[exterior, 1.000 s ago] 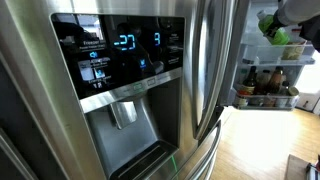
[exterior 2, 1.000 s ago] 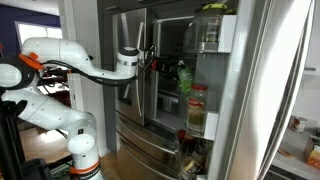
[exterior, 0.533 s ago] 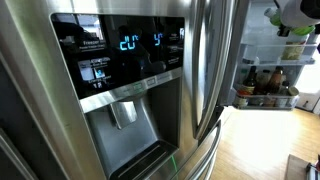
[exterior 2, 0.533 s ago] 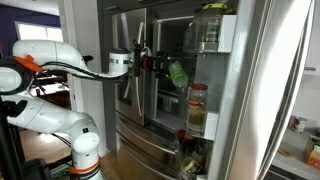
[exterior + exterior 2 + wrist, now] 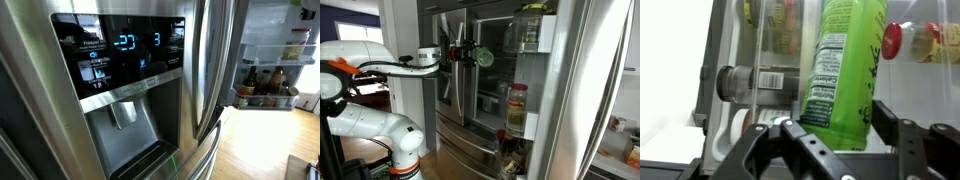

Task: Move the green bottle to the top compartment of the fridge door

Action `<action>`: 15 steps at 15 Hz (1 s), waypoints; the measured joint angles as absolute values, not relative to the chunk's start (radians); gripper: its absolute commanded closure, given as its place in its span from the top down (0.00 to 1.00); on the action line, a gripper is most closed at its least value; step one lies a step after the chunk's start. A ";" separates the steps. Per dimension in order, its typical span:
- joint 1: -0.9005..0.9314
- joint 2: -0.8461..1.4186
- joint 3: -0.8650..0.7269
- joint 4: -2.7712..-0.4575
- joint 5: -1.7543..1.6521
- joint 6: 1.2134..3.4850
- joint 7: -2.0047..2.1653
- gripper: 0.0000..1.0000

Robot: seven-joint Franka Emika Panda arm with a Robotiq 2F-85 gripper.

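Lifted higher, pincer [image 5: 468, 56] grips green bottle [image 5: 484, 58] above wooden floor [image 5: 250, 140].

clear air btw held green bottle [image 5: 484, 58] and fridge door [image 5: 548, 90], top compartment [image 5: 525, 46] largely taken by big jar [image 5: 524, 28], red-lid jar [image 5: 517, 105] in bin [image 5: 520, 127] below, steel doors [image 5: 470, 100] behind

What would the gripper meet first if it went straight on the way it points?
Likely the fridge door, between its top compartment and the red-lidded jar; the green bottle in the gripper would touch first. Depth unclear.
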State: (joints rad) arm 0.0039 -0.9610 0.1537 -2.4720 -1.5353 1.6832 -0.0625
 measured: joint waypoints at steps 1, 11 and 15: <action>0.021 -0.972 0.151 -2.458 -1.551 1.680 -0.074 0.45; 0.092 -0.988 0.132 -2.353 -1.591 1.680 -0.093 0.70; 0.094 -0.988 0.132 -2.352 -1.595 1.680 -0.091 0.45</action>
